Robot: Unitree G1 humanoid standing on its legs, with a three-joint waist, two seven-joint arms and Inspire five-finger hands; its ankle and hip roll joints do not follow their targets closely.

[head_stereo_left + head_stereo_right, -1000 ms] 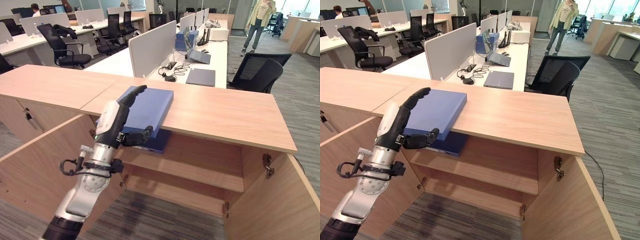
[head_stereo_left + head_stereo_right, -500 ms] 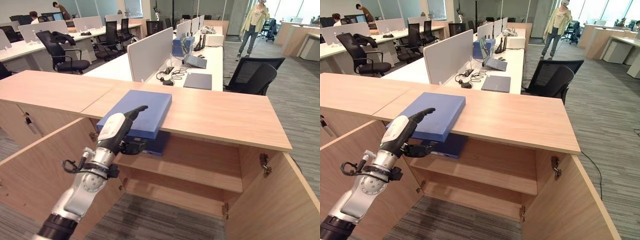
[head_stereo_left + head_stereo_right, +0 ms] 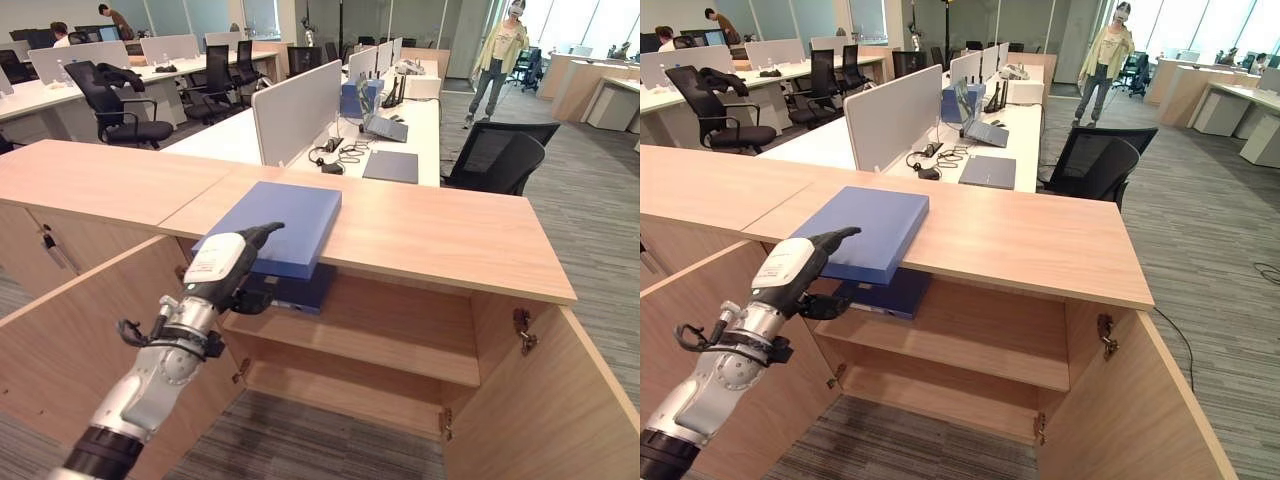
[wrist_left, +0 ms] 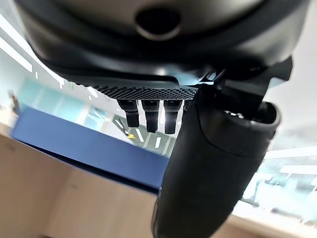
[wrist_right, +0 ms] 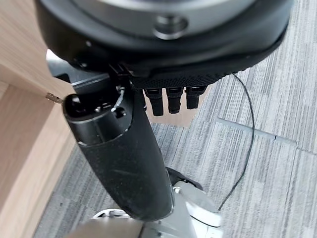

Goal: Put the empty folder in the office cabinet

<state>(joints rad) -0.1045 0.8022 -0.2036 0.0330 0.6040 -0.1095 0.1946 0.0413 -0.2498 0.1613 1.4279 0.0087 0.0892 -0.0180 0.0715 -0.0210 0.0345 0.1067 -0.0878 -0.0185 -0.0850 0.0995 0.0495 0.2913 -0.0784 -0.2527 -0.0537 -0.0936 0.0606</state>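
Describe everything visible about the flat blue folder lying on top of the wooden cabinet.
The flat blue folder is a plain matte rectangle lying level on the light wooden cabinet top, its near end jutting past the front edge over the open cabinet. The left hand is at that near end, fingers above and thumb beneath. Below, a darker blue folder rests on the shelf.
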